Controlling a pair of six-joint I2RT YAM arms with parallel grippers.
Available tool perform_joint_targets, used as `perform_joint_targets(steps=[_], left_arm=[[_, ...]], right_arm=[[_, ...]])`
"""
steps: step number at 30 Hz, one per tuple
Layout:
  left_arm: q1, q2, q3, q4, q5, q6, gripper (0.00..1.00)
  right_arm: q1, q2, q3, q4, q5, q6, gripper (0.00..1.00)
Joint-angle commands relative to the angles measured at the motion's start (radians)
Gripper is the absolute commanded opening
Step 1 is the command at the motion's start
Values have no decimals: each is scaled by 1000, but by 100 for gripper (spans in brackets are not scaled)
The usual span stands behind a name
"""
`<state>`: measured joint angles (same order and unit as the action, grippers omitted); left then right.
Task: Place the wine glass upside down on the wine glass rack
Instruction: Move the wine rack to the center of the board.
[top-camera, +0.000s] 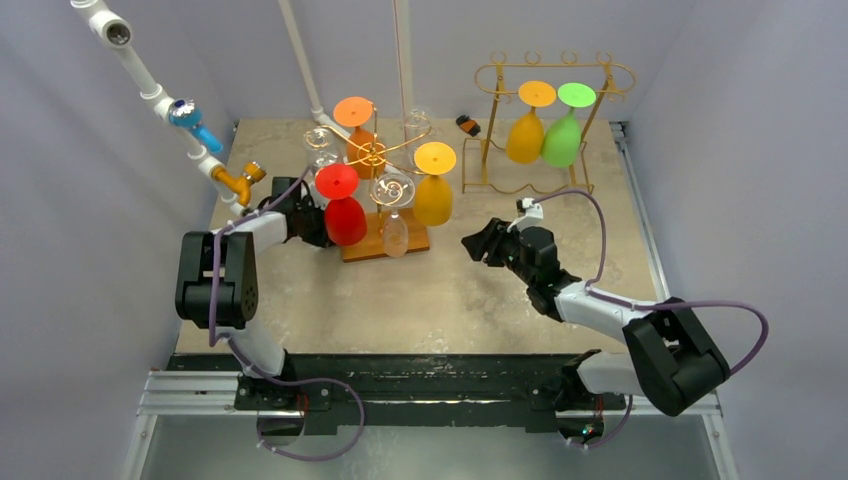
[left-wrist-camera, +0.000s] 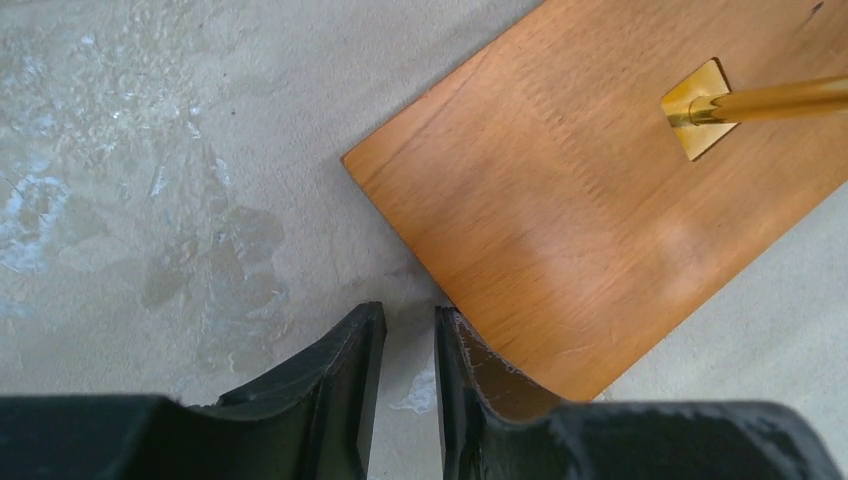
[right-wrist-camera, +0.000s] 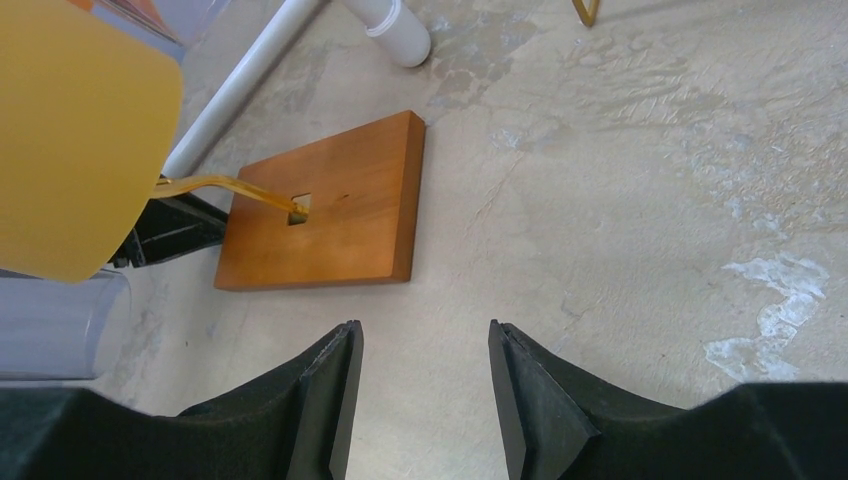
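The red wine glass (top-camera: 345, 220) hangs upside down on the rack (top-camera: 372, 155). The left end effector (top-camera: 312, 222) sits just beside it, fingers barely parted and empty. The right end effector (top-camera: 472, 245) hovers open and empty over the tabletop (top-camera: 450, 300).

No words, numbers, brand names or signs can be read in any of the views. The wood base (left-wrist-camera: 600, 220) of the wine glass rack (top-camera: 372, 153) shows only plain wood. The small marks on the arms are too little to read.
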<state>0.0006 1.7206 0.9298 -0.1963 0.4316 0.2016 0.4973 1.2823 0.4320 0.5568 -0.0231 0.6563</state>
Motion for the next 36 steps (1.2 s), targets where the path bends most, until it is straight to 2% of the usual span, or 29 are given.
perform_joint_targets(steps=[1, 15, 36], left_arm=[[-37, 37, 24, 29, -25, -10, 30], [-126, 43, 36, 43, -63, 22, 29], [-253, 87, 82, 63, -114, 21, 29]], right_arm=[[3, 9, -10, 77, -10, 15, 56], [3, 86, 21, 113, -35, 26, 57], [1, 109, -5, 141, -19, 31, 58]])
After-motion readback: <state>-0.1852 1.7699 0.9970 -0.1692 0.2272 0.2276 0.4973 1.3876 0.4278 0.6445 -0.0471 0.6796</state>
